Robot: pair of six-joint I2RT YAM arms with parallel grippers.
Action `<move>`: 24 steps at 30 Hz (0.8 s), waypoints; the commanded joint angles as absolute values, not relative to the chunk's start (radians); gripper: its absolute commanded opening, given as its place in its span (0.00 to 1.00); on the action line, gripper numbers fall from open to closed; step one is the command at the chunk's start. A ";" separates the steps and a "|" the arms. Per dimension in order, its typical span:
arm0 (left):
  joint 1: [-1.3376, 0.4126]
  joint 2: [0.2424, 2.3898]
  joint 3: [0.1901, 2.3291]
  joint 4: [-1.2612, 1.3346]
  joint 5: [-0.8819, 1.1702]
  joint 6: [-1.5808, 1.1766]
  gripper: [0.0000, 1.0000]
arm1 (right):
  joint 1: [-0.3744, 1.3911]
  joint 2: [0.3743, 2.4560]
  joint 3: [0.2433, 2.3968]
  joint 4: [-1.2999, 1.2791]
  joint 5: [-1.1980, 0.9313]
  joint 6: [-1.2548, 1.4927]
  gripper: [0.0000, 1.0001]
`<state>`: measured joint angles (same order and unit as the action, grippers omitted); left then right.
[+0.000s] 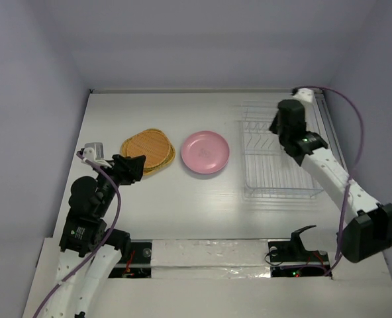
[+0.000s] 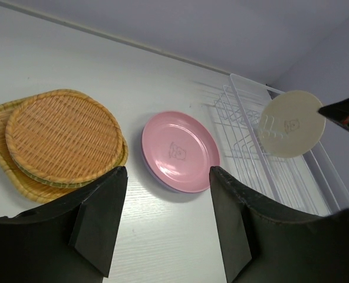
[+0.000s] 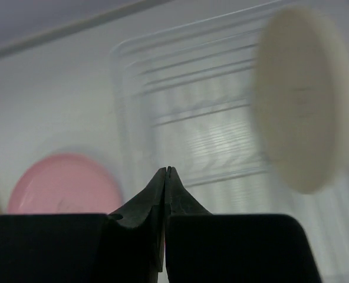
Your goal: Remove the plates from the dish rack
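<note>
Right gripper [image 3: 167, 172] hovers over the dish rack [image 1: 279, 159] with its fingers pinched fully together on nothing. The round cream plate [image 2: 292, 124] stands on edge in the rack's slots just beside it, not gripped, so a grasp on its rim probably calls for the jaws to part first. Left gripper [image 2: 167, 174] hangs half open and empty near the left edge of the tabletop [image 1: 183, 212], just beside the two orange woven plates [image 1: 148, 151]. These lie flat in a slightly offset stack, likely set there to keep unloaded pieces together and out of the way. The pink plate [image 1: 206, 152] lies flat around the middle of the tabletop, between the woven stack and the rack. A thin lavender rim showing under it in the left wrist view suggests a second plate beneath. The rack sits along the right edge, toward the far right corner, and the cream plate is the only one visible in it, so the unloading looks nearly done. The tabletop is plain matte white, boxed in by pale lavender-grey walls [image 1: 37, 99] on the left, far and right sides.
</note>
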<state>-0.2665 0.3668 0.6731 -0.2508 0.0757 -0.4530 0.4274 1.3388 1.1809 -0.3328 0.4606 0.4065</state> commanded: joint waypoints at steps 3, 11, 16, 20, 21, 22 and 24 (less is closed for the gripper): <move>-0.259 0.328 0.663 -0.192 0.101 -0.448 0.53 | 0.226 1.215 1.080 -0.383 0.770 0.385 0.32; -0.307 0.313 0.663 -0.192 0.095 -0.449 0.53 | 0.172 1.319 1.129 -0.413 0.807 0.350 0.65; -0.307 0.298 0.663 -0.193 0.091 -0.451 0.54 | 0.172 1.448 1.204 -0.440 0.839 0.327 0.53; -0.316 0.290 0.663 -0.195 0.089 -0.451 0.54 | 0.172 1.511 1.255 -0.488 0.874 0.308 0.47; -0.316 0.288 0.663 -0.195 0.090 -0.451 0.54 | 0.172 1.520 1.265 -0.495 0.882 0.304 0.45; -0.316 0.285 0.663 -0.195 0.091 -0.451 0.54 | 0.172 1.544 1.275 -0.502 0.890 0.292 0.43; -0.316 0.284 0.663 -0.193 0.092 -0.454 0.54 | 0.172 1.565 1.308 -0.534 0.905 0.287 0.35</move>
<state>-0.3084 0.2958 0.6674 -0.2428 0.0826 -0.4534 0.1761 1.5558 1.2232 -0.4995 0.8330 0.3119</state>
